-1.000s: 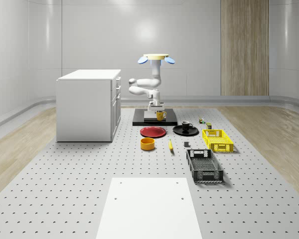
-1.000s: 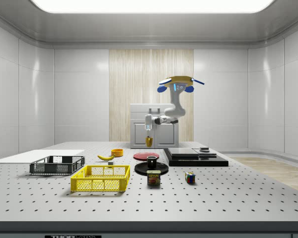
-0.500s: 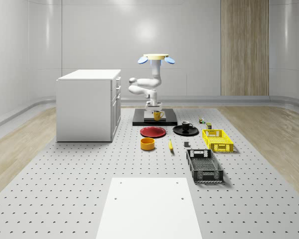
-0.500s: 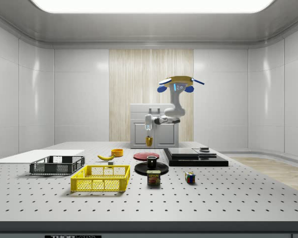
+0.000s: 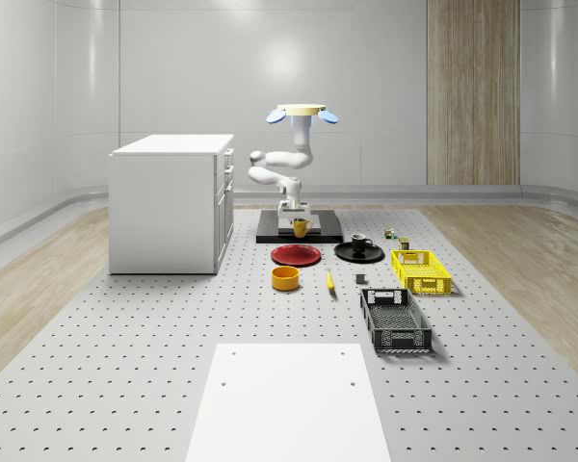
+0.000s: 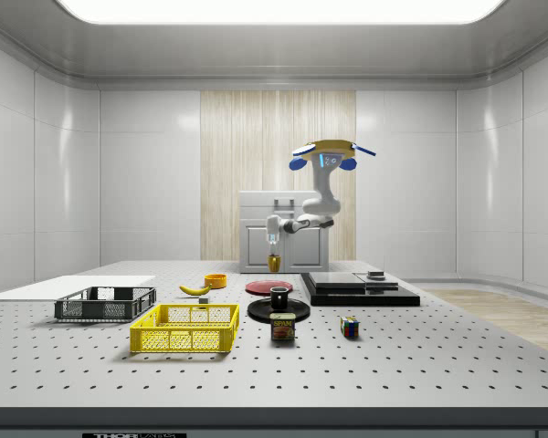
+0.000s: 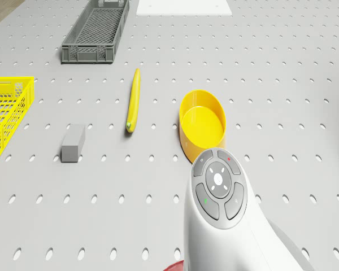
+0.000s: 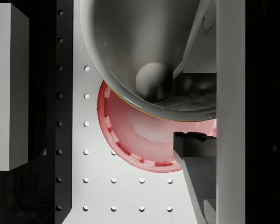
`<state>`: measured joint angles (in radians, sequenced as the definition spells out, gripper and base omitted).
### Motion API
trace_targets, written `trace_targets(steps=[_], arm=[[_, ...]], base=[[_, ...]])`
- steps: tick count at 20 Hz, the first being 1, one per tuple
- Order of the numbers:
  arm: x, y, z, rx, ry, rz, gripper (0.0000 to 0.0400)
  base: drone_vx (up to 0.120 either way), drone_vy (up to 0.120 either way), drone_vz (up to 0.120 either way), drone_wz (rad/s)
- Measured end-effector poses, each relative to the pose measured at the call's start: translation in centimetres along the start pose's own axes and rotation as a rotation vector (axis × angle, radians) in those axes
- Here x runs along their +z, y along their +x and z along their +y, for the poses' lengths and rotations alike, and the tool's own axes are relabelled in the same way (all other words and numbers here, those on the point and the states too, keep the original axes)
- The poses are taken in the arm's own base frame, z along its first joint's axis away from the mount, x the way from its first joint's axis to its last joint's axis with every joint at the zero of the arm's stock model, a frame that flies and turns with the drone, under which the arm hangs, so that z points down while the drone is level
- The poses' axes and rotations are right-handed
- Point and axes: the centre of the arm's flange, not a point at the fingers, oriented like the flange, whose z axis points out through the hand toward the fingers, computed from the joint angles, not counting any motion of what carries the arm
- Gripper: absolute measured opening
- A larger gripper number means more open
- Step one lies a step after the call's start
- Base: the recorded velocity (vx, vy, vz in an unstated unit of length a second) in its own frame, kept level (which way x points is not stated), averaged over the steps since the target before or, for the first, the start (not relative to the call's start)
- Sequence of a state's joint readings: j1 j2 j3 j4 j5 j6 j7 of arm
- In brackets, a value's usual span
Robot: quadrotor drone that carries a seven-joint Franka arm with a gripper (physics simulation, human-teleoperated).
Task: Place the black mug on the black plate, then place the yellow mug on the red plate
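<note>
The drone [image 5: 302,112] hovers at the middle of the whole-scene view, above the far end of the bench [image 5: 154,327], its arm folded down near a black slab [image 5: 328,231] lying there. The tool [image 5: 296,218] hangs above the red plate, pinching one yellow mug [image 5: 300,227] clear of every surface; in the side view the mug [image 6: 274,263] hangs left of centre, above the far edge of the red plate [image 6: 268,286]. In the wrist view the mug's rim [image 8: 144,56] sits between the fingers [image 8: 196,144], with the red plate [image 8: 130,135] showing beneath it.

There are two mugs. The black mug [image 5: 359,242] already stands upright on the black plate [image 5: 358,253], just right of centre in the whole-scene view. There are two plates, and the red plate [image 5: 296,255] lies bare beside the black one.

One yellow bowl [image 7: 202,124] sits centre-right in the drone view, one banana [image 7: 134,100] to its left. There are two crates: one yellow crate [image 5: 421,270] and one dark crate [image 5: 394,320], lower right in the whole-scene view.
</note>
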<state>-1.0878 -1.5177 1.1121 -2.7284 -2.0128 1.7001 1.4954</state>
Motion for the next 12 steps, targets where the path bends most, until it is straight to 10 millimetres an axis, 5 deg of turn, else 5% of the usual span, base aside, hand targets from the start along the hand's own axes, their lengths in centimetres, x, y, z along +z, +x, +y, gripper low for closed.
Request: trace_targets(steps=[12], arm=[[3.6,1.3,1.4,-0.002,0.0,0.0,0.0111]], base=[[0.0,0.0,0.0,0.0]])
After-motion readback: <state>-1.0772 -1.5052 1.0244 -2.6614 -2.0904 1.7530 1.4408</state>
